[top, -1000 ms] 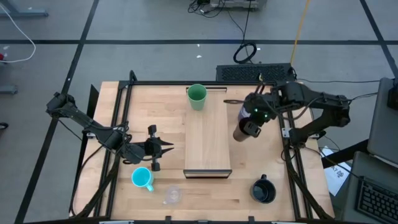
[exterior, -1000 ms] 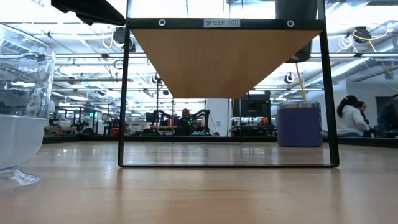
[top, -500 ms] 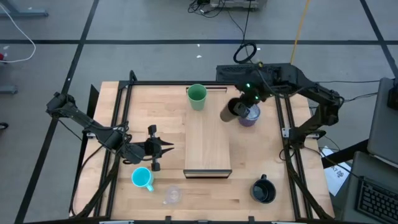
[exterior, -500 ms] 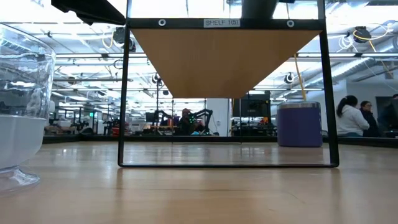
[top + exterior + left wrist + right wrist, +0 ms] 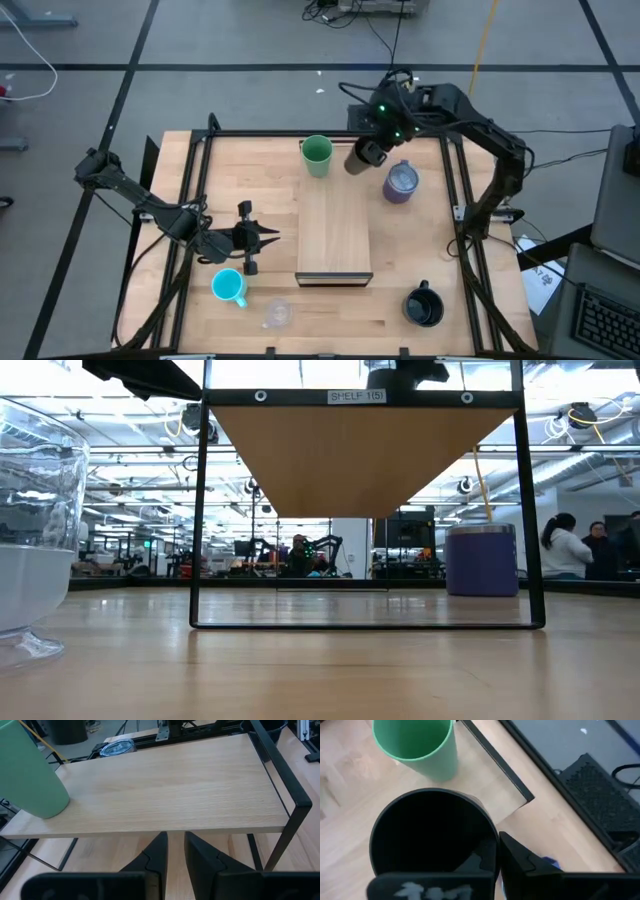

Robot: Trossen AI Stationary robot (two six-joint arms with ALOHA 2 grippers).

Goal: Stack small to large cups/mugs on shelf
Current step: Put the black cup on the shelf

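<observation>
Step in hand: the right gripper carries the black tumbler over the far end of the shelf, apparently to set it down beside the green cup.
Right fingers: clenched on the tumbler's rim; in the right wrist view one finger lies against the outside of the wall, mouth up.
Tumbler place: seen from above, it hangs at about one o'clock from the shelf's middle, just beside the green cup on its three o'clock side and apart from it.
Green cup: upright on the shelf's far end, at twelve o'clock.
Purple mug: on the table just off the shelf, at about two o'clock from its middle and near the tumbler, so a wide swing could clip it.
Doing it well: I judge the tumbler should come straight down onto bare board, clear of the green cup's wall and inside the shelf's edge, kept level so the base lands flat before the grip loosens.
Risk: a rim grip leaves the tall body free to swing; a slow descent suits it.
Left gripper: waits at nine o'clock beside the shelf, fingers nearly together and grasping nothing.
Left to do: cyan mug, clear glass and wide black mug stand on the table near its front edge.
</observation>
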